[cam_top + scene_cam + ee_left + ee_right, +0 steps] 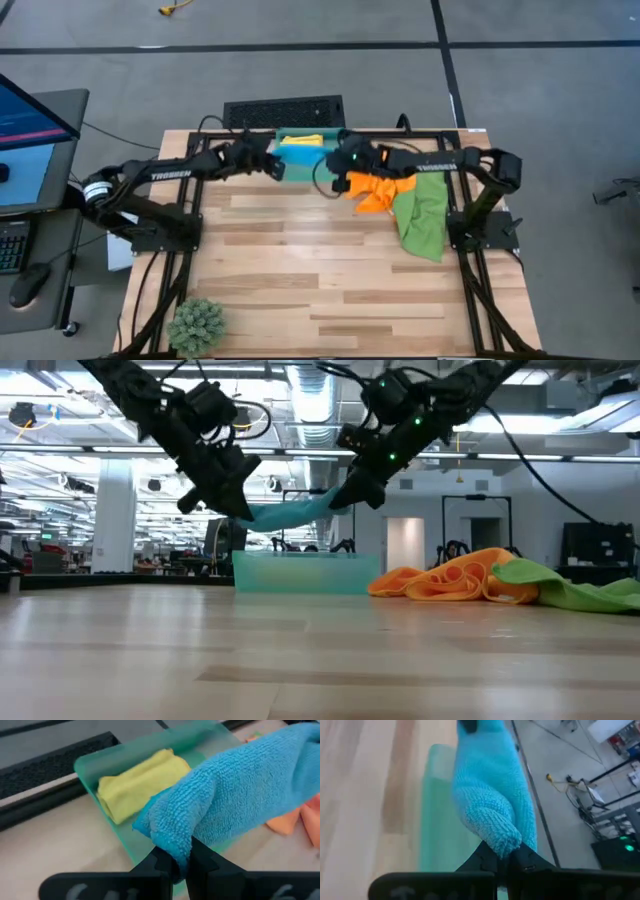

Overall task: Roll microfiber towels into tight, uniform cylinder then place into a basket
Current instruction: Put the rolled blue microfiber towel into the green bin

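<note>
Blue towel rolled, slung between both grippers above basket at tabletop's far edge. Left gripper fingers pinch left end; right gripper fingers pinch right end. Yellow roll fills basket's far side. Lower level, ends together, into near side; release only once seated. Walls low, black grate just behind. Orange towel, green towel right of basket; open tabletop near.

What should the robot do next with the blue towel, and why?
Probably lower it. Both the left gripper and the right gripper are shut on the ends of the rolled blue towel, which hangs above the basket. The yellow towel fills one side; the space beside it looks free.
</note>
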### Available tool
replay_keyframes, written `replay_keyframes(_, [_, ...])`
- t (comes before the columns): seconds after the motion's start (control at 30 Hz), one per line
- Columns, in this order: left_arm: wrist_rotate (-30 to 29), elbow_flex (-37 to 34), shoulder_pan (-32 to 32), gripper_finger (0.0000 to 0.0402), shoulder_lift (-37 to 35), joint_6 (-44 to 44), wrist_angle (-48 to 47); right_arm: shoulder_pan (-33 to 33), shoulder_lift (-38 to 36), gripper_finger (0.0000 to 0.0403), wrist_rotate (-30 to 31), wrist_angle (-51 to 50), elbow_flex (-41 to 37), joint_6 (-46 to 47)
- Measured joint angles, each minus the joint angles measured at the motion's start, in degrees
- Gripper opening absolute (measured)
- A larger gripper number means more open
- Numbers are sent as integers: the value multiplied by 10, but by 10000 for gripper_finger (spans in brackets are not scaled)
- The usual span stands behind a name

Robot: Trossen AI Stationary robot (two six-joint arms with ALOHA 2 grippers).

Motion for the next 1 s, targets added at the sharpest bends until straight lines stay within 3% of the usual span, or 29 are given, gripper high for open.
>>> replay_keyframes(0.1, [33, 0, 35, 11, 25, 24, 39, -30, 24, 22, -36, 34, 5, -2])
replay_keyframes(0.3, [96, 12, 62, 11, 97, 39, 85, -50, 88, 22, -43, 2, 53, -10])
replay_keyframes(0.53, [111, 101, 58, 11, 162, 70, -34, -67, 121, 22, -46, -85, 102, -25])
replay_keyframes(0.7, [86, 156, 55, 11, 180, 89, -126, -92, 121, 22, -70, -108, 104, -31])
replay_keyframes(1.0, [77, 169, 55, 11, 180, 72, -139, -112, 121, 22, -113, -114, 104, -26])
